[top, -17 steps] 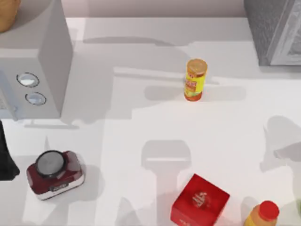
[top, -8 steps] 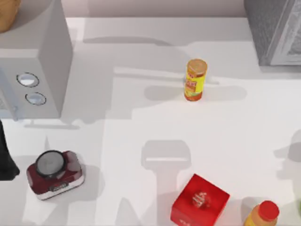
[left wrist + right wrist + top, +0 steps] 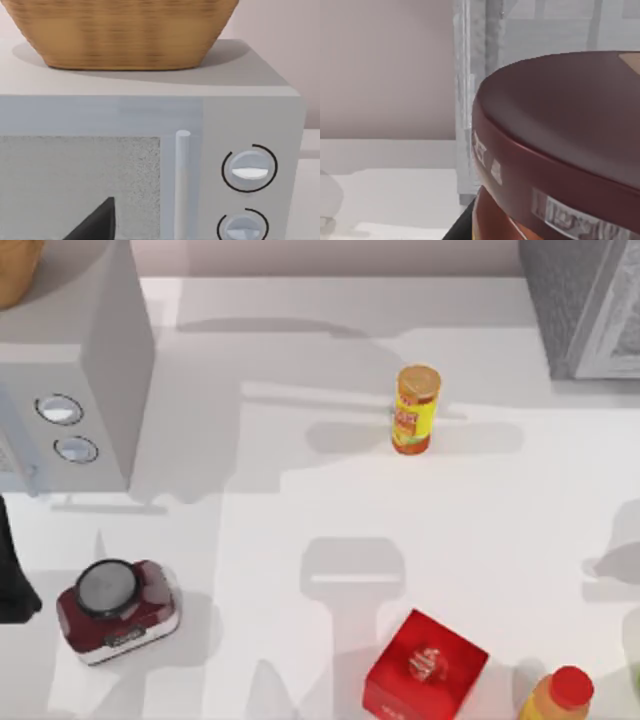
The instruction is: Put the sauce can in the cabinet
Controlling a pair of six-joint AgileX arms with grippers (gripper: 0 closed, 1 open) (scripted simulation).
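— What do you get from your right wrist?

— The sauce can looms right up against the camera, maroon lid foremost, cabinet frame behind it. You cannot tell how the fingers are set.

— And from above?

— The cabinet sits cut off at the worktop's right rear corner.

— Your left arm?

— Facing the microwave, basket on top.

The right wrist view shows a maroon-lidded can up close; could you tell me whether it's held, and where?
The sauce can sits close against the camera, likely held, but the grip point cannot be told.

Maroon-lidded sauce can close before grey cabinet
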